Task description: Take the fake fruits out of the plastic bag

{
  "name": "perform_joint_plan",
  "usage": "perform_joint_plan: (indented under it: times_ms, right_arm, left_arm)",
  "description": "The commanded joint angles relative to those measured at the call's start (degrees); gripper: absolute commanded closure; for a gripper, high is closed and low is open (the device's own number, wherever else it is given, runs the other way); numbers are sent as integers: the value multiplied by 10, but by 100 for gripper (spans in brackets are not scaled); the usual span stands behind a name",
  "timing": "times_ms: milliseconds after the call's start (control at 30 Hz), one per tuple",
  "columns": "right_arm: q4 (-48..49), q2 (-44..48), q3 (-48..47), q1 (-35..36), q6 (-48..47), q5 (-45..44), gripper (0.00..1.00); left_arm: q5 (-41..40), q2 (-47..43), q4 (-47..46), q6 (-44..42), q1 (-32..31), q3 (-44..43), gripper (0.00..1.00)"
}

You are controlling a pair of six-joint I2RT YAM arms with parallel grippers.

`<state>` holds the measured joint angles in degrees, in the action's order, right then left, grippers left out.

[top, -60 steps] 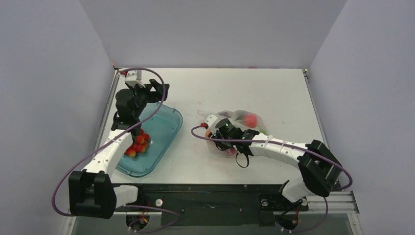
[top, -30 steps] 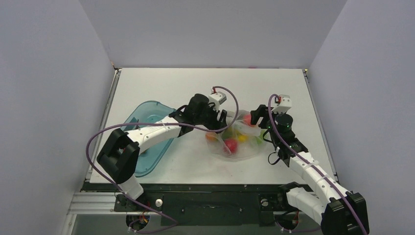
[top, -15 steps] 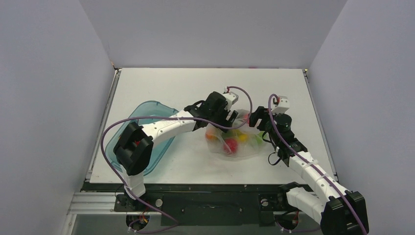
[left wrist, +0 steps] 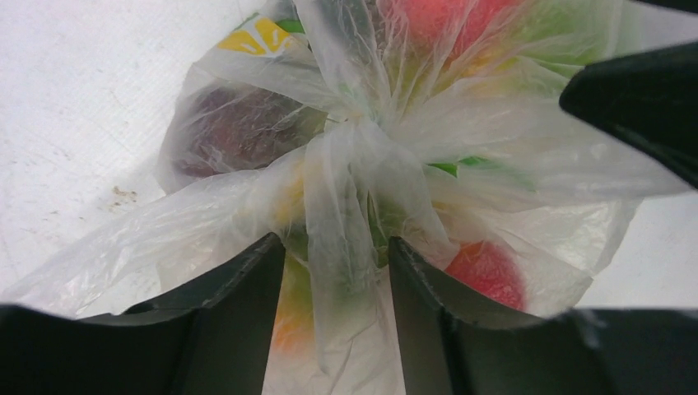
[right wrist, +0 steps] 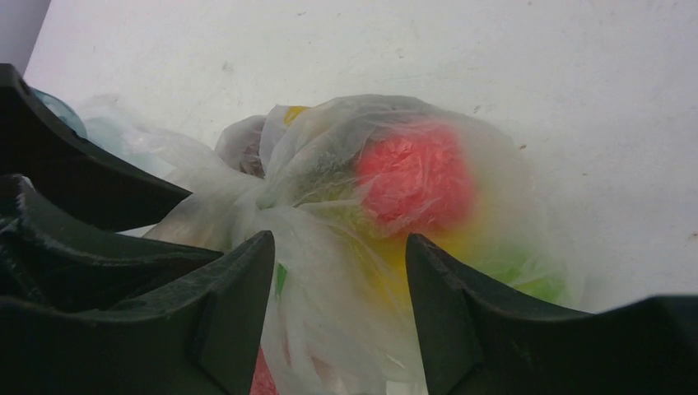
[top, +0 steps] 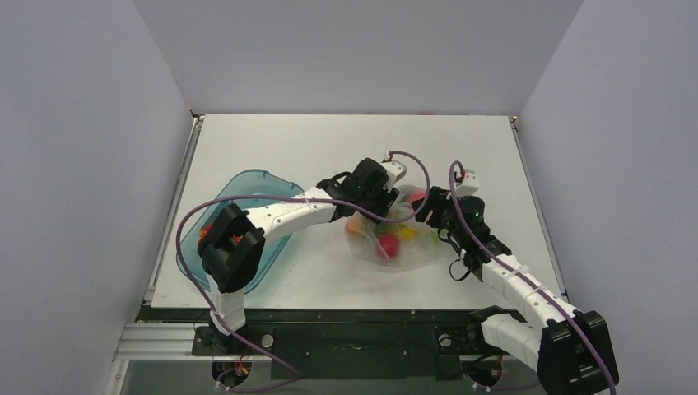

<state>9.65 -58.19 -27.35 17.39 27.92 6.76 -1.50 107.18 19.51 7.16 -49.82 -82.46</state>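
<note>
The plastic bag (top: 393, 239) lies on the white table, knotted at its top, with the fake fruits inside: a red apple (top: 387, 244), yellow, green and orange pieces. My left gripper (top: 387, 200) is open over the bag's far left side; in the left wrist view its jaws straddle a twisted strip of the bag (left wrist: 342, 214), with a dark red fruit (left wrist: 234, 127) behind the film. My right gripper (top: 430, 207) is open at the bag's far right; in the right wrist view bag film (right wrist: 329, 247) sits between its jaws and a red fruit (right wrist: 416, 173) shows beyond.
A translucent teal-blue oval tray (top: 265, 183) lies at the left of the table, partly under the left arm. The left gripper's black finger (right wrist: 90, 177) shows at the left of the right wrist view, close to the right gripper.
</note>
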Motion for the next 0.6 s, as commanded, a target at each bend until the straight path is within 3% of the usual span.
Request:
perform_joint_plan:
  times_ms: [0, 133, 233, 400, 567]
  right_arm:
    - [75, 4, 36, 16, 46, 38, 48]
    - [74, 14, 58, 59, 57, 24, 63]
    - [81, 9, 76, 86, 87, 11, 75]
    - [126, -18, 110, 101, 145, 3, 79]
    - [130, -23, 102, 100, 156, 10, 82]
  left_arm:
    - [15, 30, 24, 3, -16, -39, 61]
    - [13, 32, 35, 0, -17, -49, 79]
    - [14, 30, 35, 0, -16, -50, 86]
    - [36, 24, 35, 5, -16, -54, 99]
    - [50, -1, 23, 14, -15, -41, 100]
